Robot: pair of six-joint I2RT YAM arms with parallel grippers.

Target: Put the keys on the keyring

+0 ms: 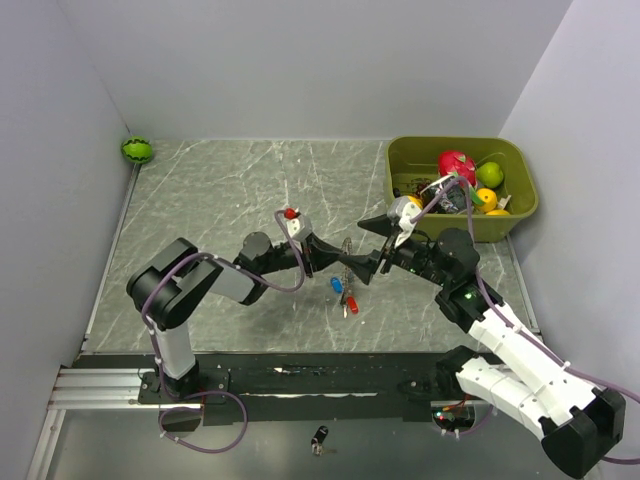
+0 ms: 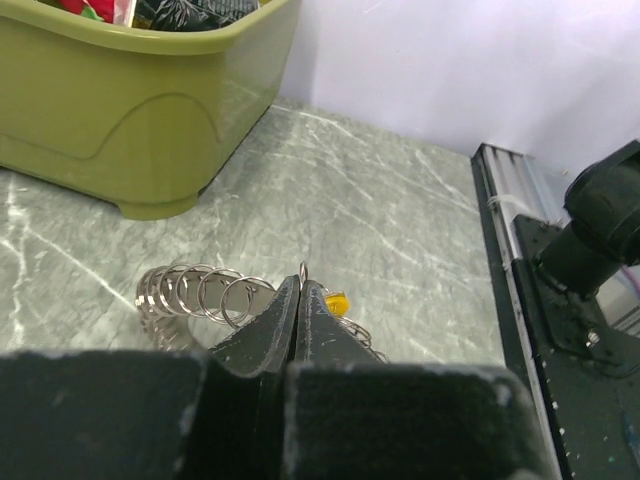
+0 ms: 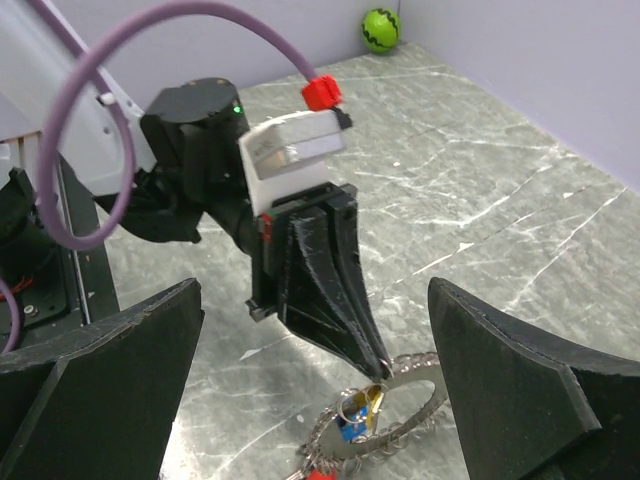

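Grip status: left hand (image 2: 301, 290) pinched tight on keyring (image 2: 195, 293) rim, holding it upright off the counter (image 1: 220, 200) mid-scene, probably so its open face points at the right arm. Right hand (image 1: 362, 268) is spread wide just right of the keyring, gripping nothing. Keys (image 1: 337, 286) (blue, red, one yellowish) dangle at its lower edge and look already threaded. Bin (image 1: 520, 215) sits far right, out of the way.
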